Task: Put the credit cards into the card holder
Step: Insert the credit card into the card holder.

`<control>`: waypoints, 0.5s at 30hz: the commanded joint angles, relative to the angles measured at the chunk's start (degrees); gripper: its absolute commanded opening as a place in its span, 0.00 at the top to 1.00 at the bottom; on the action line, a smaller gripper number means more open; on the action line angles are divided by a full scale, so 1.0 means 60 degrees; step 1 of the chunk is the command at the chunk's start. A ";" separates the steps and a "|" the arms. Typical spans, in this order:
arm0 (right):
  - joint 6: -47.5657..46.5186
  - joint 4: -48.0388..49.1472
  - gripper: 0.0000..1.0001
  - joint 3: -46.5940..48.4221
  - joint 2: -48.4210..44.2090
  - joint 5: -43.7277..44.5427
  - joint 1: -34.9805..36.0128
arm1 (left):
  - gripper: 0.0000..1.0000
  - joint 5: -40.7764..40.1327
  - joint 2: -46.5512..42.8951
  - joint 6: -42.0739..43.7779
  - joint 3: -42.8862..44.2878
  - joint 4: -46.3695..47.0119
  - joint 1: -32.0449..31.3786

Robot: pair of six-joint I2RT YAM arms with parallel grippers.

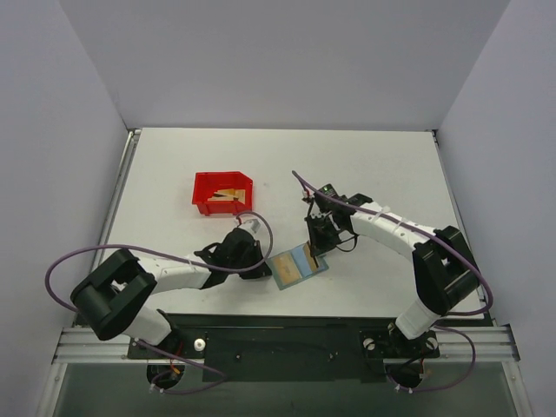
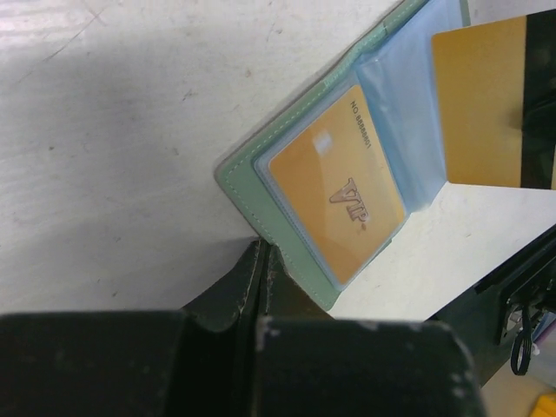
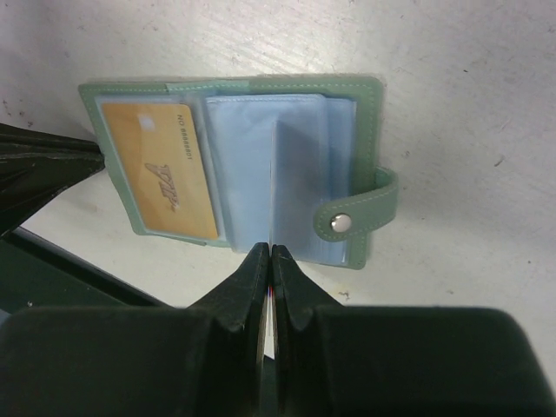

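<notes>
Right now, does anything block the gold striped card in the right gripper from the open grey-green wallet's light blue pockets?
Nothing visible does. The right gripper holds the gold striped card edge-on over the light blue pockets; the left gripper sits shut at the edge of the grey-green wallet, aside.

Open card holder (image 3: 261, 86), one credit card (image 3: 161, 169) pocketed, second card (image 2: 482, 104) upright

The card holder (image 1: 298, 268) lies open on the table (image 1: 382, 165) near its front edge, between the left gripper (image 1: 258, 268), touching its left edge, and the right gripper (image 1: 316, 246) above it. One card (image 2: 339, 187) sits in its left pocket; a second card (image 2: 482, 104) stands edge-down over the middle pockets. Behind and left, well apart, a bin (image 1: 201, 187) holds more cards (image 1: 228, 195).
</notes>
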 commanded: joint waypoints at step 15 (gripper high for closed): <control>0.0501 0.0760 1.00 -0.0968 -0.0019 0.0525 0.0485 | 1.00 -0.0207 0.0796 0.0571 0.0748 -0.0566 0.0916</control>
